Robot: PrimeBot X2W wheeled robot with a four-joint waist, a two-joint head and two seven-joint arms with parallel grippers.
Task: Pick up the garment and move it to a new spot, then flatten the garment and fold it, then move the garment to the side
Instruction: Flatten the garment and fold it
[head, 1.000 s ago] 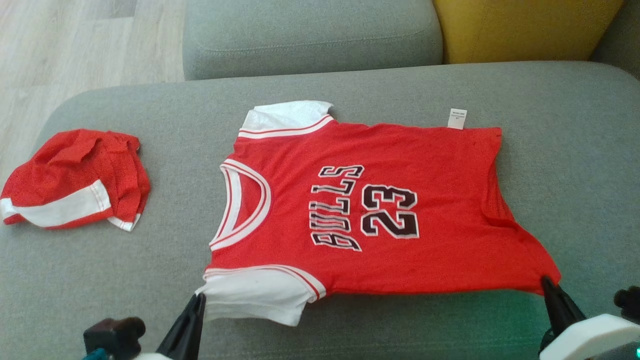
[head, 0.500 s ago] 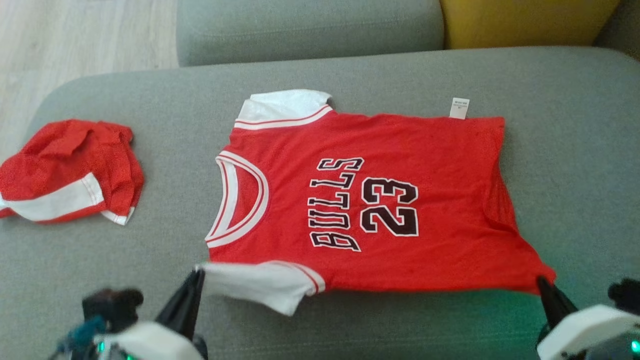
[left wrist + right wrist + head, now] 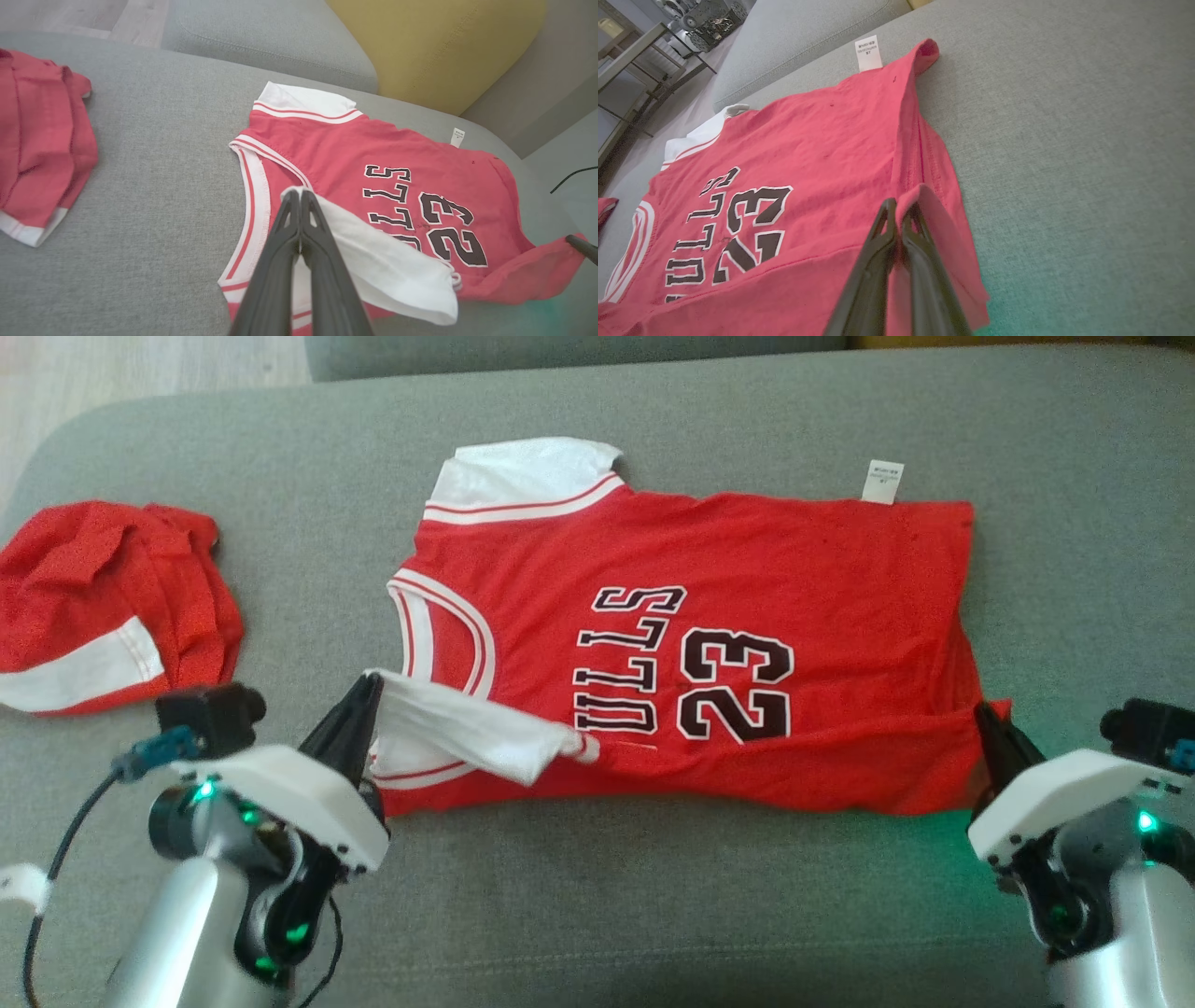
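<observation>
A red jersey [image 3: 747, 569] with black and white lettering and the number 23 lies spread across the grey sofa seat [image 3: 653, 896], neck opening toward the robot's left and hem toward its right. The left gripper [image 3: 366, 686] has its two dark fingers pressed together on the edge of the near sleeve [image 3: 457, 728], which is white; the sleeve is lifted off the seat and drawn over the body of the jersey, so that it lies across the lower part of the neckline and hides the first letter of the word. The right gripper [image 3: 985, 719] is likewise pinched tight on the near hem corner, which stands raised above the seat with a fold of red cloth running back from it along the near edge. The far sleeve [image 3: 523, 467] lies flat on the seat, and a small white label [image 3: 883, 481] sticks out from the far edge near the hem. A second red garment [image 3: 93, 597] with a white band sits crumpled on the seat to the left, well apart from the jersey. In the left wrist view a yellow cushion [image 3: 434, 46] rests behind the seat.
</observation>
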